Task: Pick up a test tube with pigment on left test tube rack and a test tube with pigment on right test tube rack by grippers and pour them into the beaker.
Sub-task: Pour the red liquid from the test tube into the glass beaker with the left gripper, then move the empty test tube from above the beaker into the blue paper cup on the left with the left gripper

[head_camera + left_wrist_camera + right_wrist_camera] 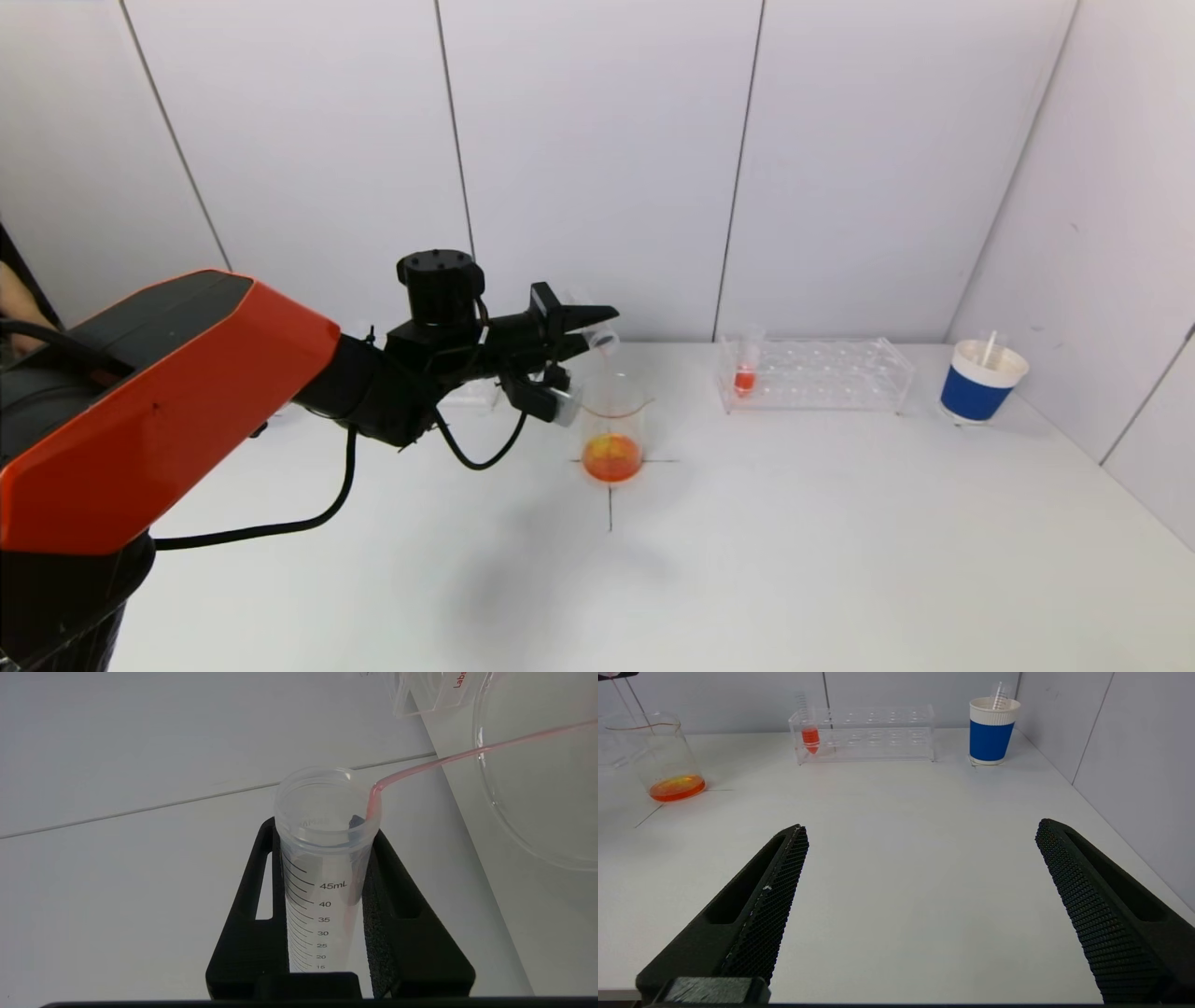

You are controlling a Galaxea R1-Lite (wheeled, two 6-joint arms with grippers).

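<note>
The left gripper (583, 338) was clamped on one tilted tube (322, 868), pouring into one beaker (612, 429) directly below. The right gripper (920, 905) stood spread wide; one rack (864, 732) with one red-filled tube (810, 735) lay well beyond it.

Lab bench, white table (840, 560), clear tube rack (817, 375), glass beaker (612, 429), panelled walls (597, 140)

Between the fingers of the left gripper (327, 933), the clear test tube (322, 872) is showing a printed scale on its wall, reading "45mL", 40, 35, 30, 25, 20 and 15 toward the gripper's base. Faint raised lettering inside the tube's mouth is staying unreadable. Beyond the fingertips, a clear plastic piece (430, 693) is carrying red letters, cut off by the edge, reading "Labs".
</note>
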